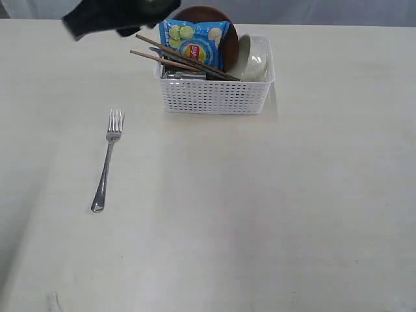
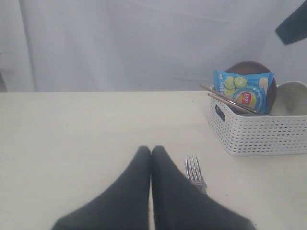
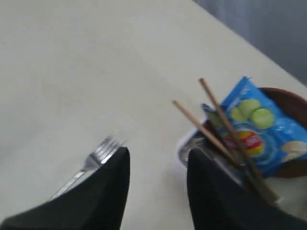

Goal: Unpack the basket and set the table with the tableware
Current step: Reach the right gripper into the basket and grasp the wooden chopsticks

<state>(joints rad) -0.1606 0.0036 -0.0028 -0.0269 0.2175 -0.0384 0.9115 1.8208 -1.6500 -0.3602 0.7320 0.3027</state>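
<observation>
exterior view shows the pale cream table point(image 1: 260, 214) with the fork point(image 1: 107, 162) lying flat at its left. left gripper point(image 2: 151, 151) is pinched closed, empty, outside that view; farther back, right gripper point(image 3: 158, 153) gapes wide, empty, beside the packed basket point(image 1: 214, 97). a pale curtain point(image 2: 120, 43) hangs behind.

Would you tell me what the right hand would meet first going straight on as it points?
Probably the bare table, between the fork and the chopsticks; the open right hand seems to clear both, though depth is unclear.
</observation>
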